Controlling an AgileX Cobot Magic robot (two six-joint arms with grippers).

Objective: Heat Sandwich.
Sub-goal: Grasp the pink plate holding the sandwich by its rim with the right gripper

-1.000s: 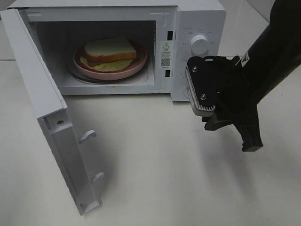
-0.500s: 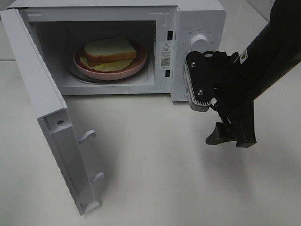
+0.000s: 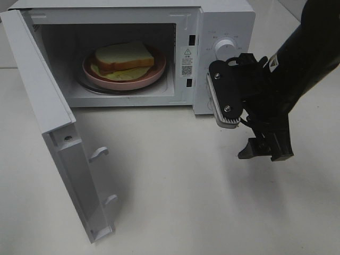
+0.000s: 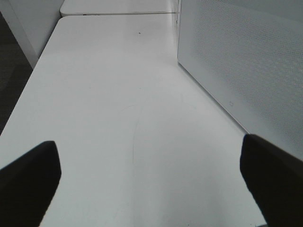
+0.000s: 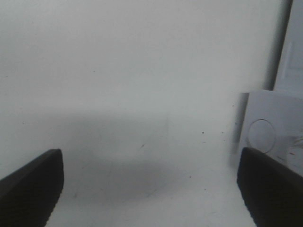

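Nearest us, the microwave door point(image 3: 64, 159) stands swung open at the left. The right gripper point(image 3: 265, 151) hangs over the table point(image 3: 175, 202) before the control panel point(image 3: 239, 26), dark arm slanting down from the upper right, claw pointing down, fingers spread wide and empty. We see the left gripper point(image 4: 151, 184) only from its wrist, low over the table beside a perforated white panel point(image 4: 246, 61), likewise spread. Farthest back, the sandwich point(image 3: 125, 56) lies on the pink plate point(image 3: 154, 74) inside the microwave point(image 3: 223, 10).
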